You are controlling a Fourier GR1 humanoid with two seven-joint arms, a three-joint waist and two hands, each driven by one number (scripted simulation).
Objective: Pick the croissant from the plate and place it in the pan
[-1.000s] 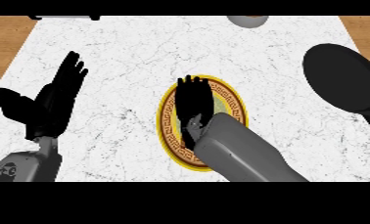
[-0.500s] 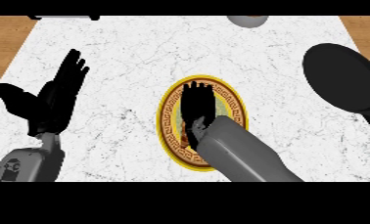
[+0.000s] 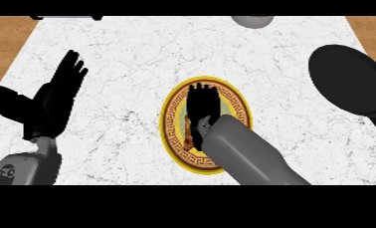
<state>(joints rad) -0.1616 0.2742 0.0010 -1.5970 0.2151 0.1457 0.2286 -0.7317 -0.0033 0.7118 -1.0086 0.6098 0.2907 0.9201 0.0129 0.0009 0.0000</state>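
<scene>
Broadly, the white marbled counter (image 3: 147, 53) fills the view, with strips of wood-coloured surface showing past its left and right edges. At the right edge sits the black pan (image 3: 346, 82), partly cut off by the frame and well apart from the plate. Near the middle lies the plate (image 3: 170, 122), yellow-rimmed with a dark patterned border and a paler centre. The right forearm rises from the lower edge across the plate's lower right part, and the right hand (image 3: 200, 103) lies over the plate's middle, fingers stretched toward the far rim. Under that hand a sliver of brown shows, which seems to be the croissant (image 3: 194, 133), on the plate and mostly hidden; whether the fingers have closed round it cannot be told from here. At the left, the left hand (image 3: 55, 97) rests open above the counter, fingers up and holding nothing. A grey rounded object (image 3: 253, 21) peeks in at the counter's far edge.
</scene>
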